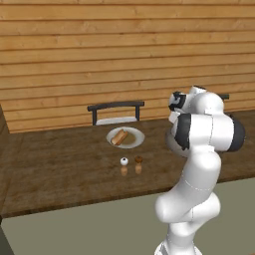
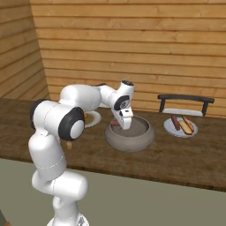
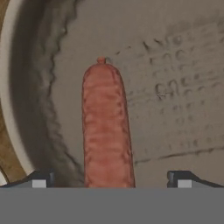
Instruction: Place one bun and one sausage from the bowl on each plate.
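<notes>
Light is soft and even, without glare; the sausage [image 3: 107,127] between the fingers looks slightly blurred

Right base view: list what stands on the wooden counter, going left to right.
Plate partly hidden behind the arm → grey bowl, with the open gripper reaching into it → white plate holding a sausage and a bun.
</notes>
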